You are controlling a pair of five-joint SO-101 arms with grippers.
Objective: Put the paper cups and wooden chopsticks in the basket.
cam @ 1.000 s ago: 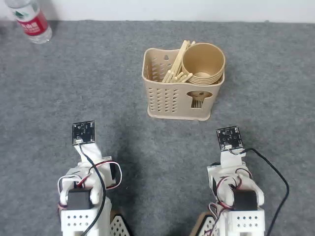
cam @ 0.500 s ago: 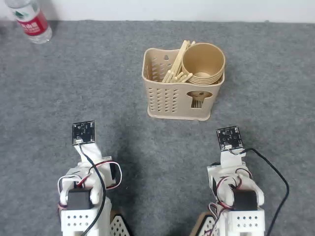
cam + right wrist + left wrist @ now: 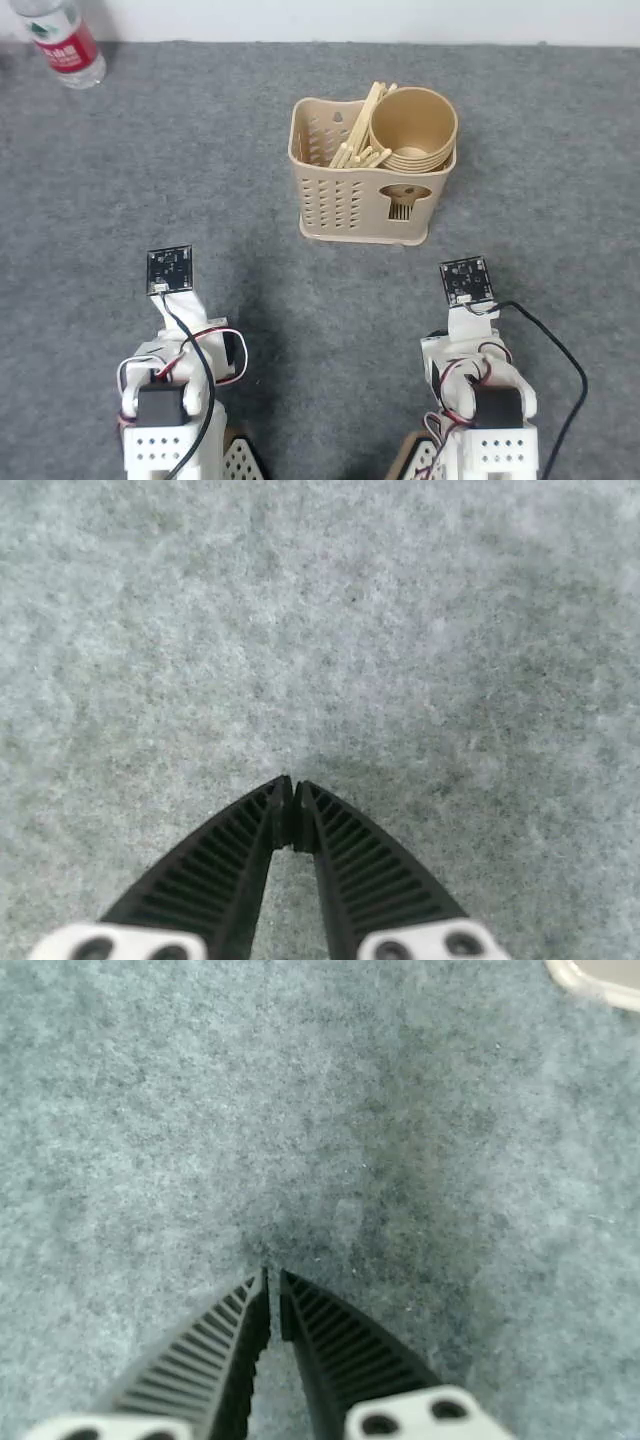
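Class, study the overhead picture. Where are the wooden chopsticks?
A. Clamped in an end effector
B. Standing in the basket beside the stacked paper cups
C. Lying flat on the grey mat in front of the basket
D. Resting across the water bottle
B: the wooden chopsticks stand leaning inside the basket, right next to the nested paper cups.

Print on bottle label [image 3: 68, 47] unreadable.
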